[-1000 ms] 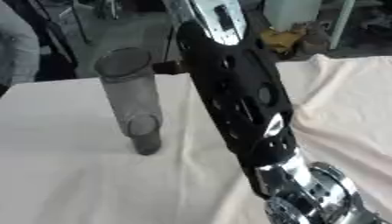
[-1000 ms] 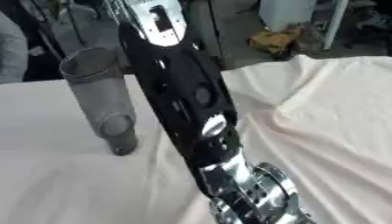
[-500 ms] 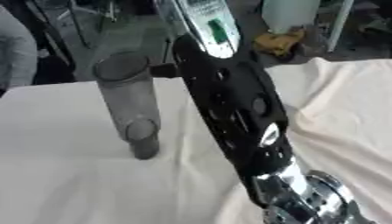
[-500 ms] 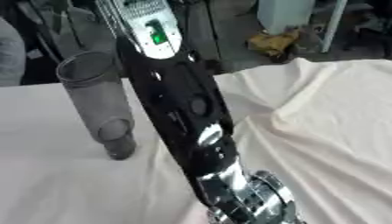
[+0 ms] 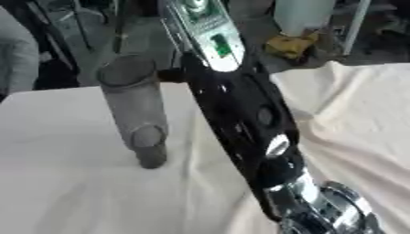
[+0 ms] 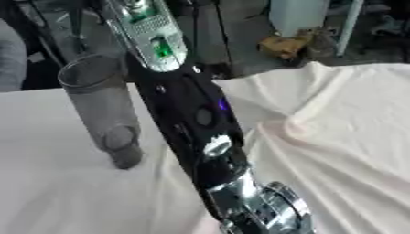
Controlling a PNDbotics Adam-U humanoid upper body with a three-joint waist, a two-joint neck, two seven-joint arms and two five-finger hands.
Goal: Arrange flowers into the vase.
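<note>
Fingers out of sight, state untellable; only black forearm (image 5: 240,119) crosses view. Grey vase (image 6: 100,103) stands on white cloth (image 6: 336,137), looks top-heavy, probably fragile; hold mid-body. Dark flower stem visible just above the vase.

Work surface: a table covered with a cream-white cloth (image 5: 72,192), smooth on the left, rumpled into folds on the right (image 6: 336,137). Standing directly on it: one tall, grey, translucent cylindrical vase (image 5: 136,109), upright on the left part.
</note>
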